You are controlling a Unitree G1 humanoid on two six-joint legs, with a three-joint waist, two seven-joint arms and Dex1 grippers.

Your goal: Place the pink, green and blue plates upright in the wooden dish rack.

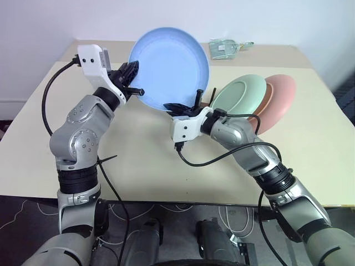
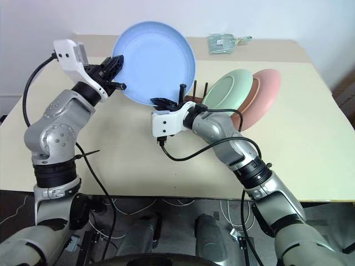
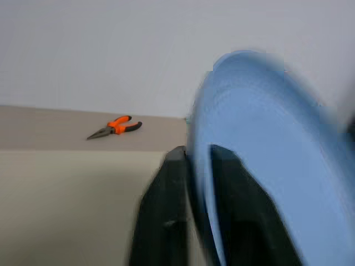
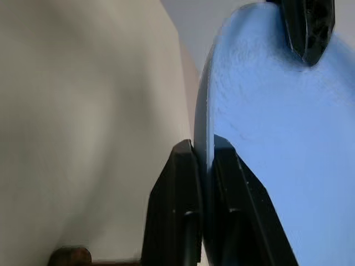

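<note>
The blue plate [image 1: 171,67] is held up in the air above the cream table [image 1: 138,160], tilted nearly upright with its hollow face turned toward the camera, over the left-middle part of the tabletop and in front of the pale wall. The left gripper [image 1: 131,83] grasps the plate's left edge, one black finger on either face of the rim; the left wrist view shows the rim running between the two fingers [image 3: 166,216]. The right gripper [image 1: 176,107] is clenched on the plate's lower edge, and in the right wrist view its two fingers [image 4: 180,210] pinch the rim from both sides, with the tip of the other gripper showing against the plate's far edge. So both grippers hold the same plate at once. Just to the right of the blue plate, the wooden dish rack [image 2: 195,94] stands on the table, a few of its dark pegs rising behind the right gripper. The green plate [image 1: 239,95] already stands tilted upright in the rack, and the pink plate [image 1: 279,100] leans just behind it on its right, the two overlapping. At the far edge of the table, beyond the rack, lies a small clear dustpan with a brush. The left wrist view also shows orange-handled pliers [image 3: 113,127] lying on a far surface.
</note>
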